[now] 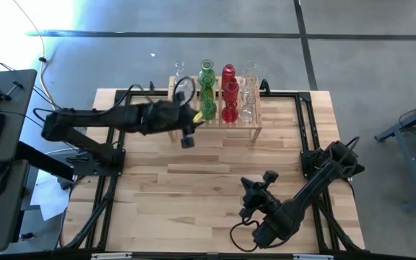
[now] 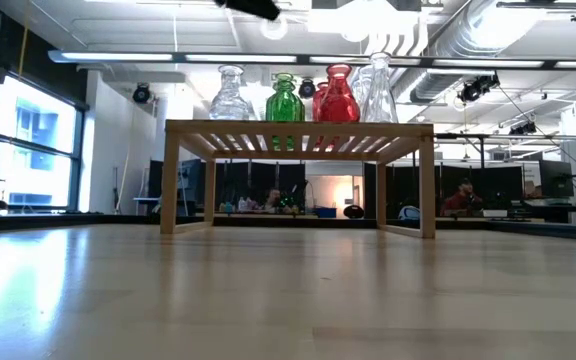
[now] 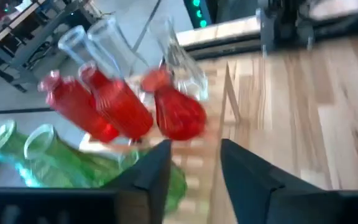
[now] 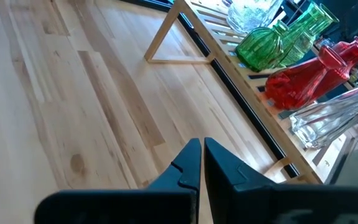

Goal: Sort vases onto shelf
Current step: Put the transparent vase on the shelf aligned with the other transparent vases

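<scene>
Blurring past the left end effector (image 3: 191, 171) — vases (image 3: 114, 109), outlines smeared.

vases (image 1: 226, 92) on shelf (image 1: 254, 127) | shelf at table (image 1: 193, 188) rear

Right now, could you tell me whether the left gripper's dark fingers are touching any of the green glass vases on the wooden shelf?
Cannot tell: the left wrist view shows empty fingers overlapping a green vase, with no visible contact or gap.
</scene>
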{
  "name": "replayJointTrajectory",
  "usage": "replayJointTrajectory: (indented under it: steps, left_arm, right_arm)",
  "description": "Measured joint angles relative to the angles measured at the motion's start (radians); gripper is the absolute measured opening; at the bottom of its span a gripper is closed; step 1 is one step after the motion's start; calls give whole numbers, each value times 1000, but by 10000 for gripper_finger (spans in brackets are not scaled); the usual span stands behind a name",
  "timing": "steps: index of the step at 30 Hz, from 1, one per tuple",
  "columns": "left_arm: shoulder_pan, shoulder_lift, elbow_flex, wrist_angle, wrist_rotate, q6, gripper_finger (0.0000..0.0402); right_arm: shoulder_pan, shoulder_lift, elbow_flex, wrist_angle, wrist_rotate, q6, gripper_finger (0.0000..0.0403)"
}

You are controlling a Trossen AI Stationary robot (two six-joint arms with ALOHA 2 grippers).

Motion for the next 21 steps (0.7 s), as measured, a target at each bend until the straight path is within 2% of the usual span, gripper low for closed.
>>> replayJointTrajectory:
  steps: [4, 10, 16, 21]
  left_arm:
    - [-59, -105, -188, 89, -35, 1, 83]
    - [-173, -303, -531, 429, -30, -23, 33]
    - [-277, -456, -775, 697, -25, -32, 19]
    - [-339, -533, -890, 780, -25, -70, 19]
  right_arm:
    - [23, 0, 0, 0, 5, -2, 0]
    - [58, 0, 1, 3, -29, 12, 0]
    - [76, 0, 65, 3, -161, 17, 0]
    - [94, 0, 150, 3, -385, 28, 0]
